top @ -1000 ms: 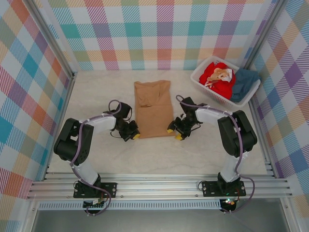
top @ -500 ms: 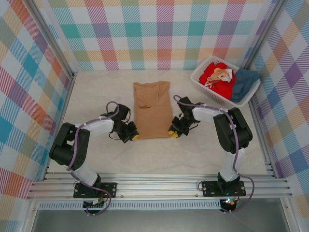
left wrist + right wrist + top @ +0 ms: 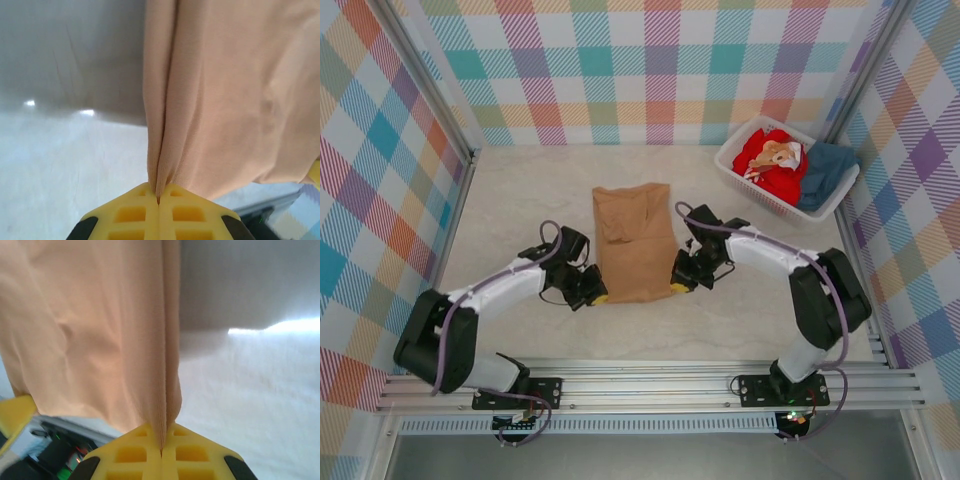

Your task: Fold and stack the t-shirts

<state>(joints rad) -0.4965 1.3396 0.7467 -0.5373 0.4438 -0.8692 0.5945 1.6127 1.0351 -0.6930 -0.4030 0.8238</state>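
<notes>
Corners of the soft tan-brown cloth t-shirt (image 3: 632,238), spread on the pale counter (image 3: 520,200), are pinched — left claw (image 3: 593,297) and right claw (image 3: 677,287) each clamped on a near one — likely to lift that hem for folding.

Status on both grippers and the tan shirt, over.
Left gripper shut on tan shirt, near-left corner. Right gripper shut on near-right corner. Basket far right, well apart.

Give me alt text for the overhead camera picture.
The left hand and right hand pinch the near corners of a tan shirt on a pale table. A white basket with a red shirt and a teal shirt sits far right.
</notes>
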